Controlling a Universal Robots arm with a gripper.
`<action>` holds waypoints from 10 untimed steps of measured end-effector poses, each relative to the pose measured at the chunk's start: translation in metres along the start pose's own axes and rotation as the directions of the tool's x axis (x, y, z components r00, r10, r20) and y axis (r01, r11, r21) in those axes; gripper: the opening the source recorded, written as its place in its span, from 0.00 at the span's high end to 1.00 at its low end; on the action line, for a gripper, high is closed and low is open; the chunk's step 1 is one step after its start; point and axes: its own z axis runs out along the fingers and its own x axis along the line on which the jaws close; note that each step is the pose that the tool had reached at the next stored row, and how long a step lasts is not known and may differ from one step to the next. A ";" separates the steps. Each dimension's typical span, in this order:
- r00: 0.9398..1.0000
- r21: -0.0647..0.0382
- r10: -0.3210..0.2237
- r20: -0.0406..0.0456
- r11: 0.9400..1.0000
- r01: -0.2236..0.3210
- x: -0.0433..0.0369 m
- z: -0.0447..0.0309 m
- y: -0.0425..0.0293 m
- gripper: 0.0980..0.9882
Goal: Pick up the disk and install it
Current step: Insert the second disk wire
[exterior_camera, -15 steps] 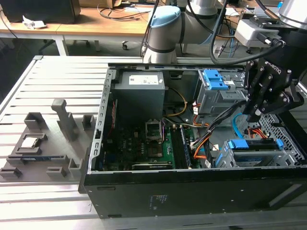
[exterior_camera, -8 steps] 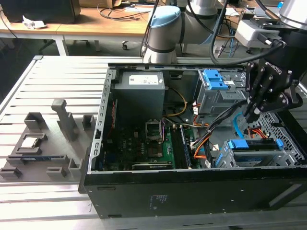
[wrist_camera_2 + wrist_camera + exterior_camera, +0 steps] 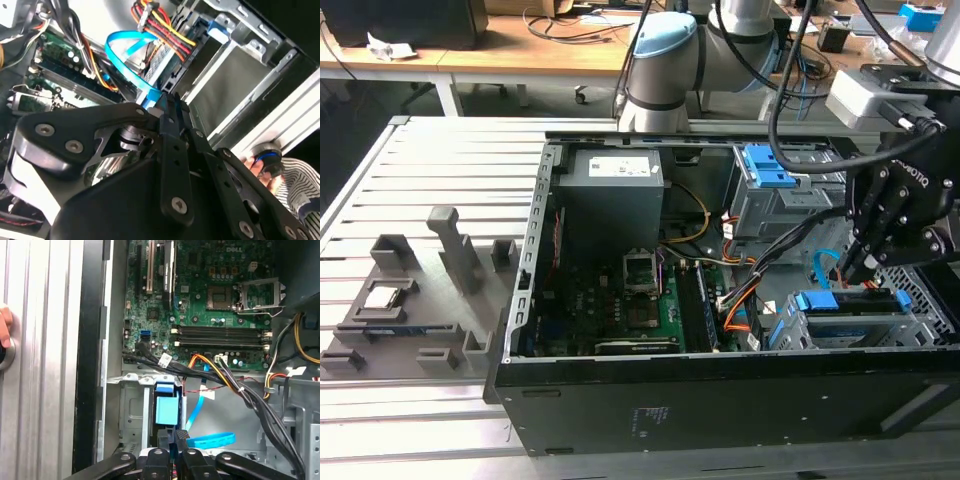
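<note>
The disk point(image 3: 853, 302) sits in the grey drive cage point(image 3: 920, 310) at the exterior view's lower right corner of the open computer case, its blue carrier frame facing up. In the first wrist view that blue frame point(image 3: 166, 410) lies in the cage slot. My gripper point(image 3: 852, 272) points down at the disk, fingers shut, tips at or just above the blue frame. Both wrist views show the black fingertips pressed together point(image 3: 180, 436) point(image 3: 172, 102) with nothing visible between them, right beside the blue frame.
A blue flat cable point(image 3: 210, 440) point(image 3: 125, 47) and a bundle of coloured wires point(image 3: 225, 375) run close to the fingers. A second cage with blue latches point(image 3: 768, 170), the power supply point(image 3: 615, 185) and motherboard point(image 3: 210, 290) fill the case. Grey fixtures point(image 3: 390, 290) stand left. A hand point(image 3: 4, 327) rests outside the case.
</note>
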 end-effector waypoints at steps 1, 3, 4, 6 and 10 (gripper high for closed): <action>1.000 0.000 -0.002 -0.004 1.000 0.002 -0.0001 0.0028 -0.0032 0.93; 1.000 0.000 -0.009 -0.008 1.000 0.009 -0.0008 0.0115 -0.0054 0.93; 1.000 0.000 -0.011 -0.009 1.000 0.011 -0.0010 0.0146 -0.0055 0.93; 1.000 0.001 -0.014 -0.009 1.000 0.014 -0.0014 0.0192 -0.0059 0.93; 1.000 0.001 -0.016 0.000 1.000 0.016 -0.0015 0.0201 -0.0077 0.93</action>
